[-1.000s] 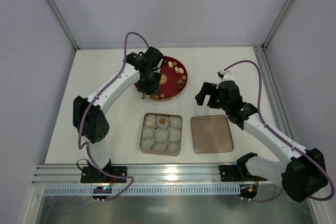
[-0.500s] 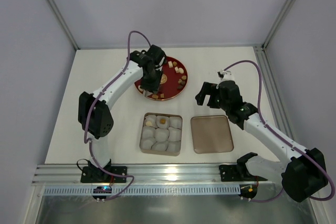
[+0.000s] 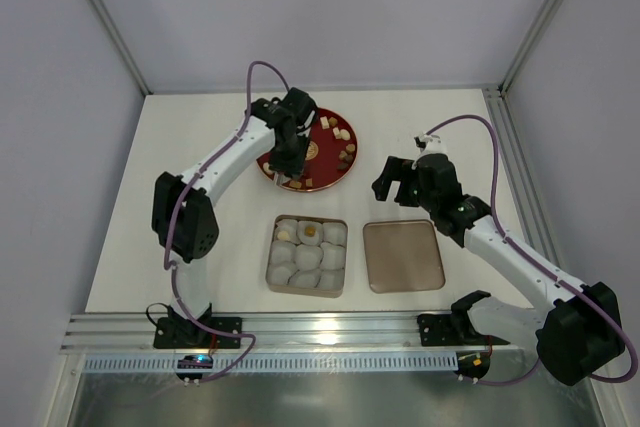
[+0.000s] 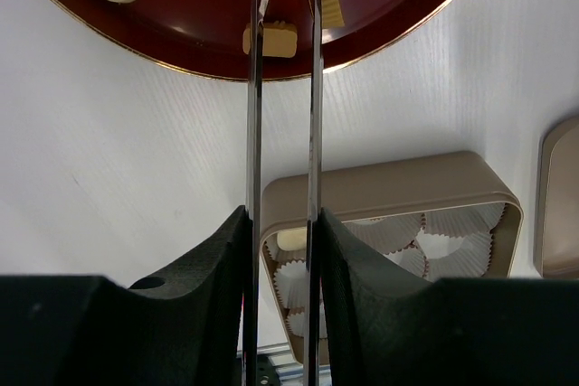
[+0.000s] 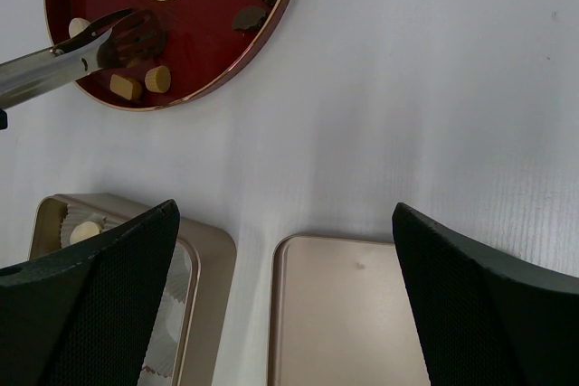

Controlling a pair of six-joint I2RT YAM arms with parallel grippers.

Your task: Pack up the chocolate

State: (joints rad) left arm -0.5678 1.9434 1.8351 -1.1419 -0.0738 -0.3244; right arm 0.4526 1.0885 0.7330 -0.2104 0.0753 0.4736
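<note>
Left gripper clamps tongs. Blades parallel, nearly closed, tips around a dark chocolate on the red plate; can't tell if it's gripped. Tan piece beside the tips lies with its long axis roughly along the blades. Right gripper wide open, empty.

The white counter carries 3 things. A round red plate with a thin gold rim lies toward the far side, a little left of the middle. Closer to the near edge, a beige square tray with rounded corners sits flat, in front of the plate and apart from it. A flat beige lid lies just beside the tray on its right. A narrow strip of bare counter separates the 2, and their edges run roughly parallel.
</note>
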